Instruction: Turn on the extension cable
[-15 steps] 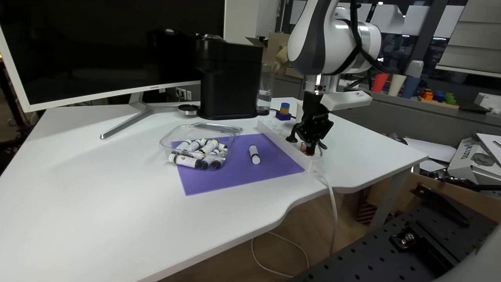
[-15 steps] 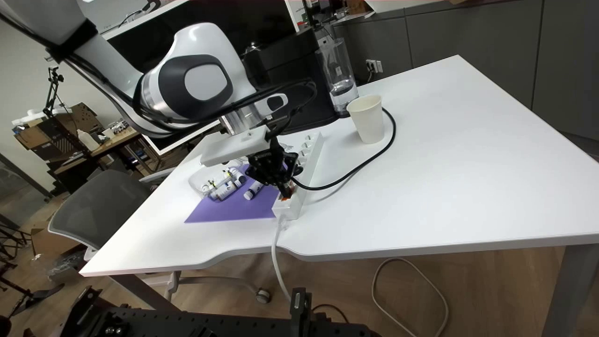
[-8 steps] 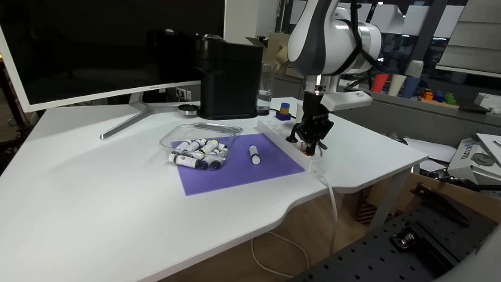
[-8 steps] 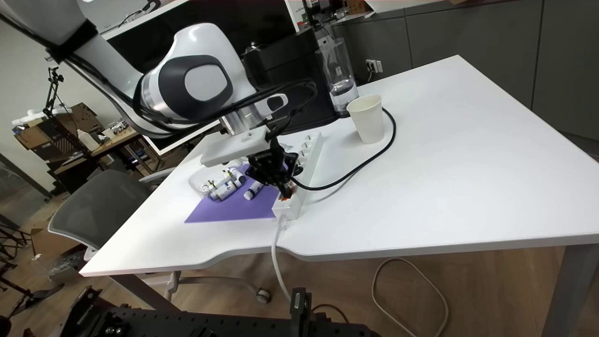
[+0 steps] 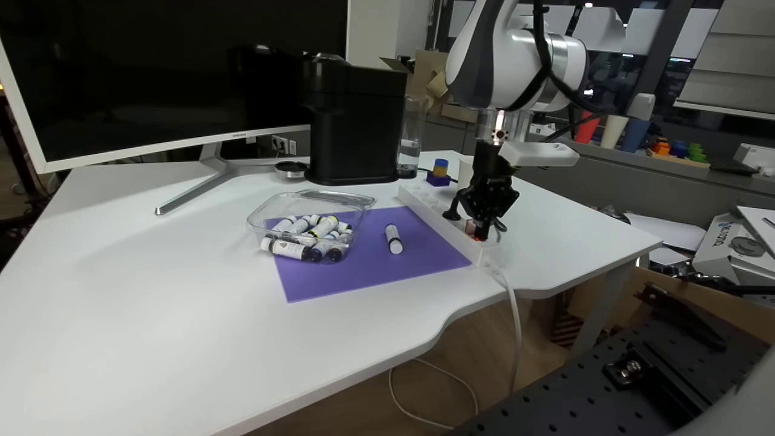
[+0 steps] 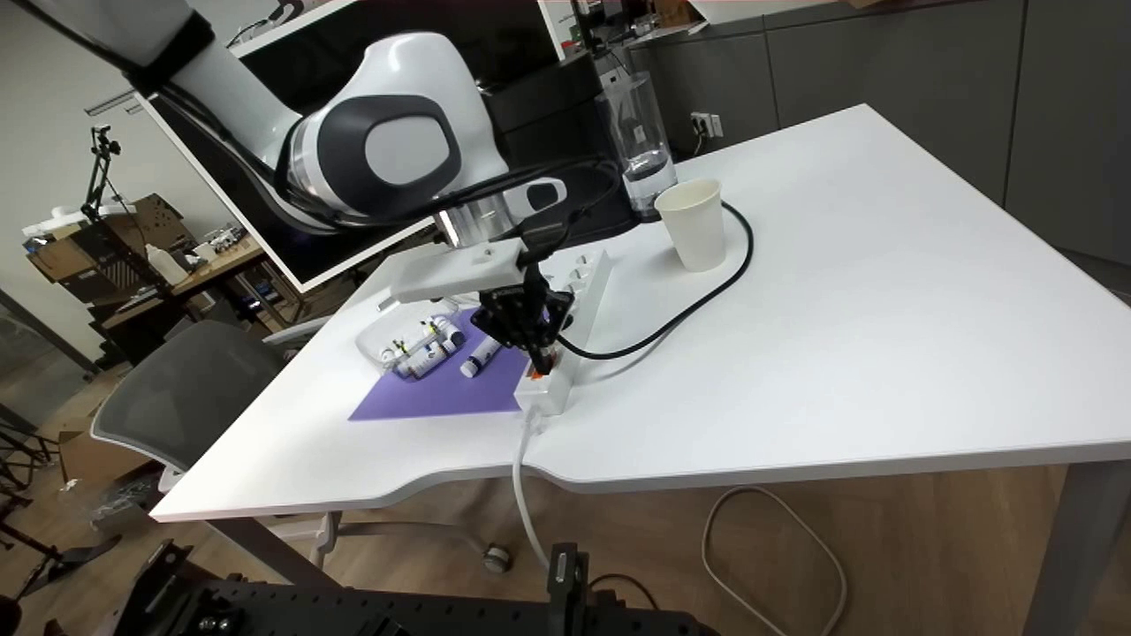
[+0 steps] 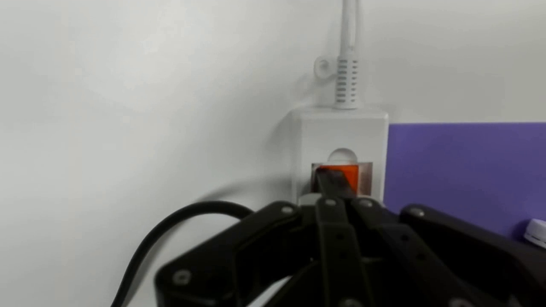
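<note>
Wrist view: strip (image 7: 342, 134) beneath end effector (image 7: 333, 181)

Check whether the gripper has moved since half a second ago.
Yes, slightly: in an exterior view, the upper part of the gripper has shifted toward the paper cup, which hasn't moved; the fingers stay over the orange switch.

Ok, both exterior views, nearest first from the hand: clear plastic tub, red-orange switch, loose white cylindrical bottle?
1. Red-orange switch: right at the hand, on the white oblong power strip.
2. Loose white cylindrical bottle: on the purple sheet.
3. Clear plastic tub: past that bottle.
</note>
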